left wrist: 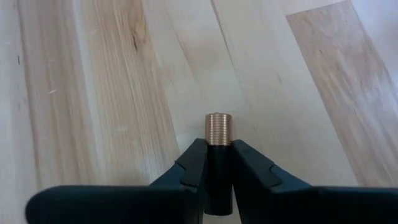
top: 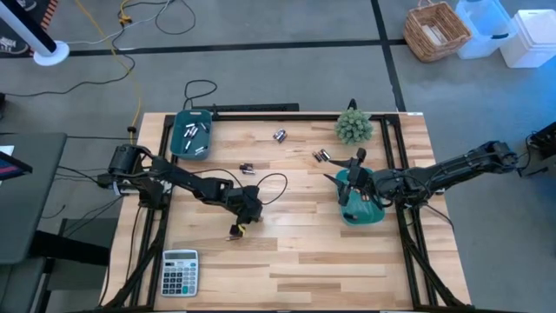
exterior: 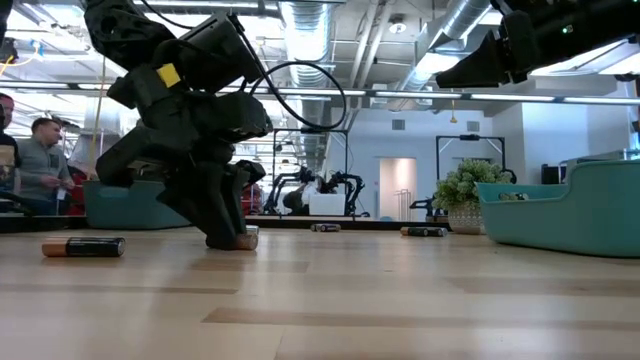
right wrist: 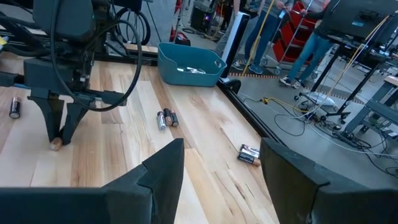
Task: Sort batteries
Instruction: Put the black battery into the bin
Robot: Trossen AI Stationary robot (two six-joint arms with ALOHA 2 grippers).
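My left gripper point(top: 235, 229) stands near the middle of the table, tips down at the wood, shut on a dark battery with a copper end point(left wrist: 218, 127). My right gripper point(right wrist: 221, 163) hangs open above a teal bin point(top: 362, 211) at the table's right, touching nothing. Loose batteries lie on their sides on the wood: a pair point(top: 248, 169), another point(top: 280, 136) and another point(top: 323, 156) farther back, and one point(exterior: 85, 246) close to the left gripper. A second teal bin point(top: 193, 133) at the far left holds several batteries. My left gripper pinches the battery's dark body point(left wrist: 218, 163) between its two fingers point(left wrist: 194, 163). The fingers slant steeply down and lie along the battery, whose copper end point(left wrist: 218, 126) sticks out past the tips. That end is at the table top point(exterior: 246, 240).
A grey calculator point(top: 180, 271) lies at the near left corner. A small green plant point(top: 354, 127) stands at the far right. Black frame rails point(top: 158, 174) run along the table's left, far and right sides. People stand in the room beyond the table.
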